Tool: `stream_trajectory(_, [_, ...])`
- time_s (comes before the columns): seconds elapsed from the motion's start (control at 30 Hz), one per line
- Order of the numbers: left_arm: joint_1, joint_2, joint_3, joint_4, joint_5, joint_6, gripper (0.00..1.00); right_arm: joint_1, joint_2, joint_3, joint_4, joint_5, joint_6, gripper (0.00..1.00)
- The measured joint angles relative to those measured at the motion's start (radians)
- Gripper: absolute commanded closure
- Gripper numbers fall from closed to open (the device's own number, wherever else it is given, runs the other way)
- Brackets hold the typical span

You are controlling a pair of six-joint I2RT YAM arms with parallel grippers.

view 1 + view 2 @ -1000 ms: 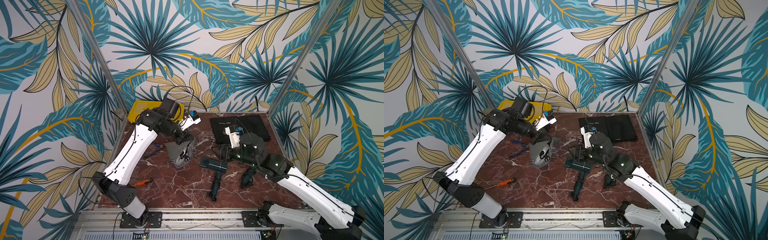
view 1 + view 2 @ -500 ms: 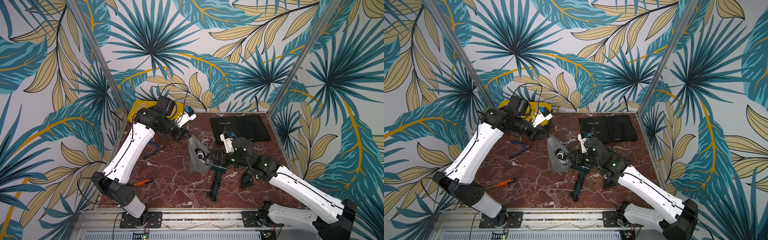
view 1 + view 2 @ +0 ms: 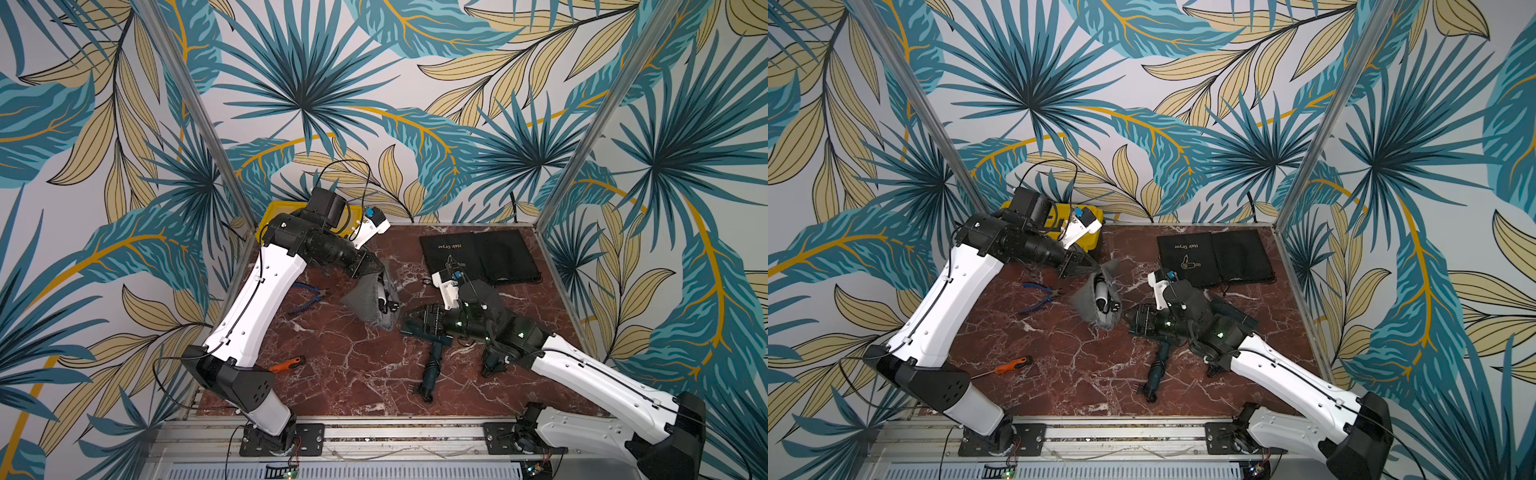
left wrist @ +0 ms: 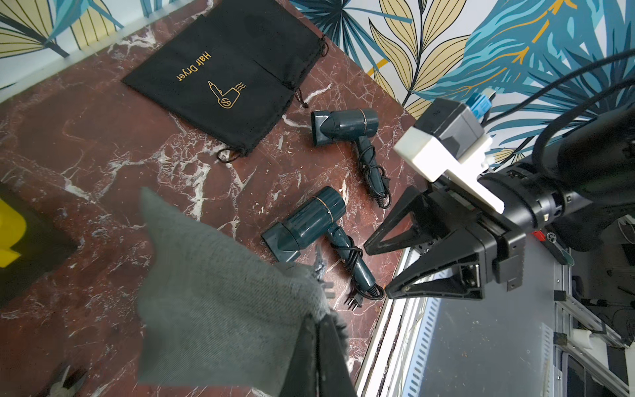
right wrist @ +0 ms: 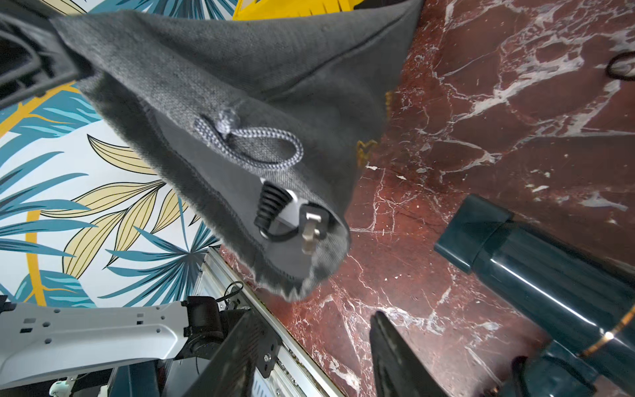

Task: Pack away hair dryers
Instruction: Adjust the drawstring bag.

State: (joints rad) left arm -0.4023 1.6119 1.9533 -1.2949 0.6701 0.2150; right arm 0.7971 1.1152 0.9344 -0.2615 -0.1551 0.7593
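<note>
Right wrist view is showing the white dryer [image 5: 288, 209] sitting in the grey bag [image 5: 240, 68], whose limp rim my left fingers [image 4: 319, 357] are clamping. My right fingers [image 5: 395, 354] are hovering parted beside the teal dryer [image 5: 549, 261] on the surface [image 5: 515, 103]; seemingly hard and slick, but I'm reaching for the grey bag.

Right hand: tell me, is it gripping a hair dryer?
No: the left wrist view shows the right hand open, with nothing in it.

In a top view I have open marble [image 3: 357, 374] at lower centre, between the screwdriver [image 3: 286, 365] and the teal hair dryer [image 3: 432, 365]. The grey pouch [image 3: 376, 299] blocks mid-frame, and black bags [image 3: 478, 255] cover the upper right.
</note>
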Motion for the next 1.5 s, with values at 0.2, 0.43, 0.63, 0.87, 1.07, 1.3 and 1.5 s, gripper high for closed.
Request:
stream_trajectory(0.2, [-0.001,0.000,0.000,0.000,0.014,-0.014,1.00,0.043,0.074,0.004,0.032,0.006,0.015,0.47])
stream_trajectory(0.43, [-0.002,0.000,0.030,0.003,0.031,-0.029,1.00,0.066,0.105,0.037,-0.028,0.047,0.014,0.47])
stream_trajectory(0.63, [-0.002,0.000,0.035,0.008,0.038,-0.039,1.00,0.074,0.131,0.046,-0.037,0.070,0.012,0.47])
stream_trajectory(0.87, [-0.002,0.000,0.035,0.011,0.052,-0.049,1.00,0.076,0.152,0.058,-0.045,0.100,0.011,0.47])
stream_trajectory(1.07, [0.001,0.000,0.035,0.019,0.052,-0.049,1.00,0.078,0.199,0.113,-0.121,0.156,0.012,0.64])
stream_trajectory(1.3, [0.011,-0.006,0.026,0.027,0.005,-0.077,1.00,0.078,0.203,0.142,-0.212,0.254,0.016,0.98])
stream_trajectory(1.5, [0.024,-0.024,-0.043,0.068,-0.038,-0.102,1.00,0.078,0.173,0.181,-0.275,0.311,-0.020,1.00])
